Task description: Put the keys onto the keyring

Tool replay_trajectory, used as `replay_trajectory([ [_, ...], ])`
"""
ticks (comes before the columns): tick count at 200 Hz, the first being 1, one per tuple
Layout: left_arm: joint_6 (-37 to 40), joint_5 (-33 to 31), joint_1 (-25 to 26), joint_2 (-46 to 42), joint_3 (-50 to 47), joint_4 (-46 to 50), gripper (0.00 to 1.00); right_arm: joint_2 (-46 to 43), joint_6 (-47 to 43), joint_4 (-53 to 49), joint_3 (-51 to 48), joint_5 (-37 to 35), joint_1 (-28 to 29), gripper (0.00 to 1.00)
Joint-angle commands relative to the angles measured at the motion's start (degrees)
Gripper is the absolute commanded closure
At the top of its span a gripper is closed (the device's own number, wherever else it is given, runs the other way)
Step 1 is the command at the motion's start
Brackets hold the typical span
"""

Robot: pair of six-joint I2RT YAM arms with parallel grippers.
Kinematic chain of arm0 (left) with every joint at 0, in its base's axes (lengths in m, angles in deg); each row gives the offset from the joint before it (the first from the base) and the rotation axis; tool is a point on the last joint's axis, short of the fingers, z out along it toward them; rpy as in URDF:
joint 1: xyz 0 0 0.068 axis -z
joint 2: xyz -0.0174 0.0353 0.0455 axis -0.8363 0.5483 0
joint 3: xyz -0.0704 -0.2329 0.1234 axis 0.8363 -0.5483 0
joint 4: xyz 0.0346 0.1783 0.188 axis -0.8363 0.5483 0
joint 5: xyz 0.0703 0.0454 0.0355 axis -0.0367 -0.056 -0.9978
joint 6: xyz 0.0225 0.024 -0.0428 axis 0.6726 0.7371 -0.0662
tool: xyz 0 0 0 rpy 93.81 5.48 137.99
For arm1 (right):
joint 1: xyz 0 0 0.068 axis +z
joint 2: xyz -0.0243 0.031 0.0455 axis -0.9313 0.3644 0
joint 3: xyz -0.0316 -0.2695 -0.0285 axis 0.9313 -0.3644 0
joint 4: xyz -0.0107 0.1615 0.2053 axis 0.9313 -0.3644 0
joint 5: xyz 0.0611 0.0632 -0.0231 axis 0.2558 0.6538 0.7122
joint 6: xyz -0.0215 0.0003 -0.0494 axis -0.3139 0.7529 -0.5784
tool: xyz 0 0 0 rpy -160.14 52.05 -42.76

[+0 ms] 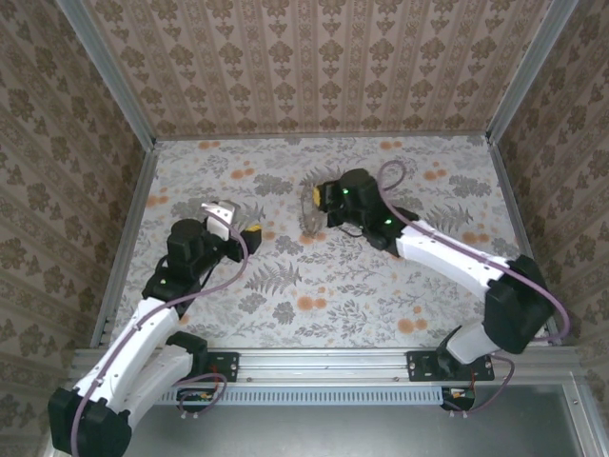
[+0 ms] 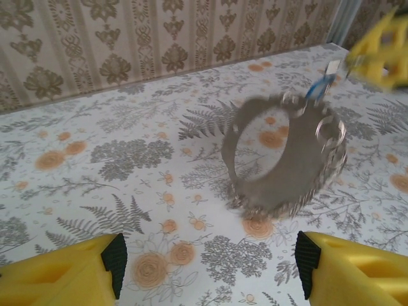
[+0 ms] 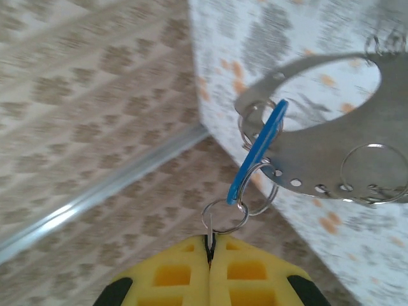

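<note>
- Left gripper [image 2: 210,258]: fingers spread wide, nothing between them, hovering over table [image 1: 381,286].
- Keyring [image 3: 319,159]: mid-table, just beyond left gripper, joined to right gripper by linked rings. Motion-blurred in left wrist view, so contact with table unclear. Right side cut off in right wrist view.
- Keys [image 3: 258,150]: blue tag hanging at keyring's rim among small wire loops; dark metal part hard to make out.
- Right gripper [image 3: 210,242]: fingers clenched on flat metal key linked to wire loop.
</note>
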Motion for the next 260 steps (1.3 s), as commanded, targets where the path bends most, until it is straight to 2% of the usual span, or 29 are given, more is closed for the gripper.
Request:
replay_trajectory([
  [1,-0.77,-1.22,-1.51,-2.23,0.12,3.57,0.26,3.61,-2.56,2.79,3.27,4.71,1.54,1.00],
  [31,-2.04,-1.75,-3.70,-3.89,0.55,7.70,0.24,9.38,-7.58,6.46,6.52,12.03,1.60,1.00],
  [54,-3.46,-1.33,-5.03,-4.69,0.58,9.54,0.22,10.47,-11.56,7.21,6.17,17.95,1.31,1.00],
  [98,-4.52,-0.25,-6.14,-5.31,-1.19,9.34,0.21,4.54,-18.19,2.01,-5.31,22.72,-3.04,1.00],
  [116,-4.81,-0.58,-6.33,-5.28,-2.01,8.49,0.20,2.67,-24.49,1.37,-8.74,26.05,-5.49,1.00],
  [137,-4.92,-1.02,-6.51,-4.60,-2.66,7.57,0.19,1.76,-32.87,-5.30,-10.18,28.58,-7.75,1.00],
  [161,-5.56,-1.22,-6.60,-2.55,-3.20,6.30,0.18,2.54,-40.58,-5.41,-14.70,30.37,-9.86,1.00],
  [178,-5.93,-1.49,-6.59,-0.42,-3.96,4.87,0.15,3.64,-49.28,-8.00,-17.50,29.64,-10.83,0.97],
  [192,-6.18,-3.62,-6.59,1.32,-4.42,3.32,0.00,4.39,-53.85,-8.36,-19.97,29.99,-12.02,0.91],
  [214,-5.67,-8.54,-6.51,3.48,-4.87,0.90,0.00,3.81,-57.98,-9.18,-22.40,29.27,-13.27,0.76],
  [236,-4.19,-12.99,-6.41,5.06,-5.18,-1.78,0.00,-0.25,-63.79,-14.32,-22.26,24.57,-13.24,0.70],
  [260,-0.65,-15.43,-6.42,6.03,-4.24,-1.79,0.00,-9.68,-69.54,-19.57,-21.61,17.02,-13.43,0.67],
])
